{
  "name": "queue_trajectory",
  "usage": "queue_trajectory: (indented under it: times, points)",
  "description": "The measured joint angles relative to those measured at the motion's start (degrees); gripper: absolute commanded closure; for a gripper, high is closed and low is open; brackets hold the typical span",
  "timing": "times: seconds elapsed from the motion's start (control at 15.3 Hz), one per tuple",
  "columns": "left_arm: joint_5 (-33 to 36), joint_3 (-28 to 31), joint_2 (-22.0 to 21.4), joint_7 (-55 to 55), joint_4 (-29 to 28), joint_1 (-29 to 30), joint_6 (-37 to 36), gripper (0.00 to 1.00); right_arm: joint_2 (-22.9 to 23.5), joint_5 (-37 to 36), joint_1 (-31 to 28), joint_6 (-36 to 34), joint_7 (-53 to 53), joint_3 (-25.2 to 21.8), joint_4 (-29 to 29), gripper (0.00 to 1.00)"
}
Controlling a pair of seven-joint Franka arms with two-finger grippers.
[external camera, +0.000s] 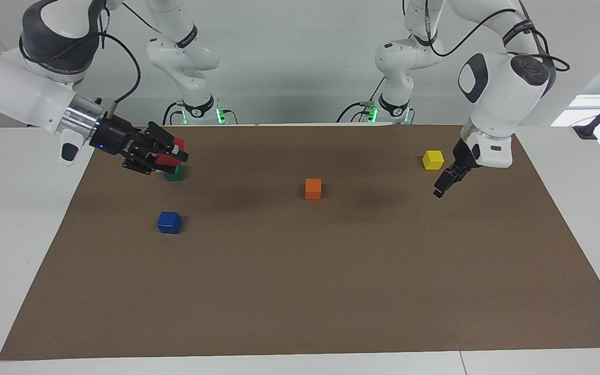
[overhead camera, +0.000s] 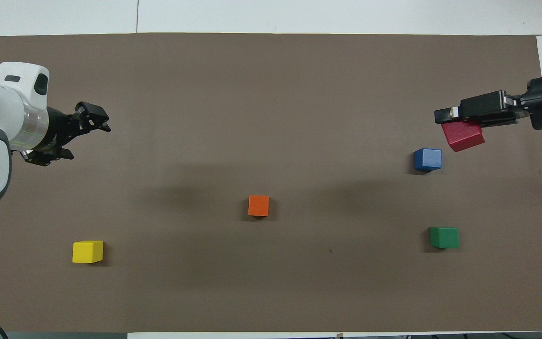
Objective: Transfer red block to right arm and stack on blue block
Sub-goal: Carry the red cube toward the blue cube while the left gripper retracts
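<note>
The right gripper is clamped on the red block, which hangs in the air at the right arm's end of the mat, over the brown surface beside the blue block and not over it; the handover looks done, and the stacking is what remains. The left gripper hangs with its jaws spread and nothing between them over the mat at the left arm's end, near the yellow block, and is still moving away.

What could go wrong, as I judge it: the red block sits tilted in the jaws in the overhead view, not square to the blue one; set down like that it could land on an edge and topple off, or nudge the blue block sideways; a release from too high would have the same effect, since both blocks are small and the landing face is no bigger than the block itself. The gripper also is tilted about halfway between level and straight down, so it may need to turn downward before lowering, and the block could slip in the grip during that turn.

Around: a green block lies nearer to the robots than the blue one, well apart from it; an orange block sits mid-mat; neither blocks the short way to the blue block.
</note>
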Motion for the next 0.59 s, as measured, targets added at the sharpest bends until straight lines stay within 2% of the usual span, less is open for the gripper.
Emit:
queue_trajectory:
  times: [0.2, 0.33, 0.59]
  points:
    - [4.38, -0.06, 0.64, 13.19, 3.50, 0.04, -7.21, 0.00, 0.00, -12.87, 0.12, 4.79, 0.00, 0.01, 1.12, 1.00]
    - [4.90, -0.40, 0.69, 17.70, 3.92, -0.02, -10.63, 0.00, 0.09, -21.38, 1.31, 8.96, 0.62, 0.15, 1.10, 1.00]
    - [5.26, -0.78, -1.16, 26.08, 3.48, -0.15, -15.65, 0.00, 1.01, -35.85, 7.33, 15.10, 8.42, 0.41, -0.86, 1.00]
